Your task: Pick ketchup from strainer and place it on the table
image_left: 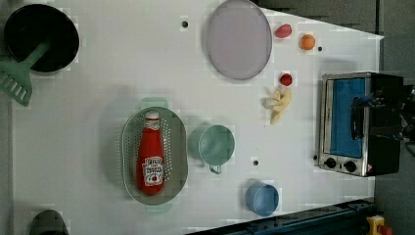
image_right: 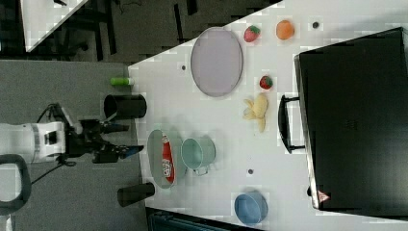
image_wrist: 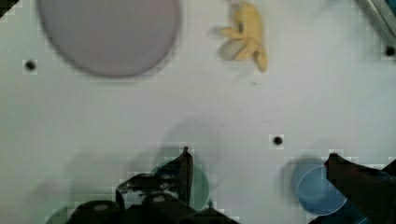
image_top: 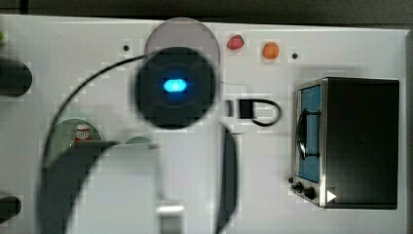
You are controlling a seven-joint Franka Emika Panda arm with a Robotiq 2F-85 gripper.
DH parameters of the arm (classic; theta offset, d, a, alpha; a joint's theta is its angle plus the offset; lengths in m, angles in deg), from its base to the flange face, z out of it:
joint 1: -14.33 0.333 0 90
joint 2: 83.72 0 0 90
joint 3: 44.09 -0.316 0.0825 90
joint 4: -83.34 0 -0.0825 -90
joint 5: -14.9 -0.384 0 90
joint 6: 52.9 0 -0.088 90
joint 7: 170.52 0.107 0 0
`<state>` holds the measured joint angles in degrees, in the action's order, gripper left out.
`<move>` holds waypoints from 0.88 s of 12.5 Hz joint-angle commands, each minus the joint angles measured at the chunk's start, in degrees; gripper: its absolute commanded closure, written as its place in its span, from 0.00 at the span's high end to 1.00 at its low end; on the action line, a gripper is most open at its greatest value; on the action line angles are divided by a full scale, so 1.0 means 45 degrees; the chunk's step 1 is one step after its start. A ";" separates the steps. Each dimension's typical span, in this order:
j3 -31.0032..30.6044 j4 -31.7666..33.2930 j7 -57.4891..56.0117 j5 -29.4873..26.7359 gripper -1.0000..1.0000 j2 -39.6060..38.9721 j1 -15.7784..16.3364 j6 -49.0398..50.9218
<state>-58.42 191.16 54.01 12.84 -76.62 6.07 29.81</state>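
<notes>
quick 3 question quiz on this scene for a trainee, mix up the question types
1. True or false: the ketchup lies inside the strainer.
2. Multiple choice: in the left view, what stands just right of the strainer? A) the blue bowl B) the green cup C) the toaster oven
3. Fill in: in the wrist view, the fingers of the tool stand ____, with nothing between them.

Key: 1 true; 2 B; 3 open
</notes>
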 commanded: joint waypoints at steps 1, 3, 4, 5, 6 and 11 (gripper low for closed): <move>-0.1780 -0.0198 0.0161 -0.0294 1.00 -0.0443 0.0585 -0.0025; -0.3055 -0.0178 0.0178 -0.0277 1.00 -0.0730 0.0635 -0.0292; -0.3658 -0.0156 0.0192 -0.0276 1.00 -0.0932 0.0661 -0.0507; -0.4264 -0.0100 0.0192 -0.0276 1.00 -0.1154 0.0699 -0.0710; -0.4859 0.0026 0.0192 -0.0276 1.00 -0.1377 0.0726 -0.0982; -0.7100 0.1768 0.0228 -0.0223 1.00 -0.2544 0.0803 -0.3833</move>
<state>-90.56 198.27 54.01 11.41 -87.24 10.27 13.54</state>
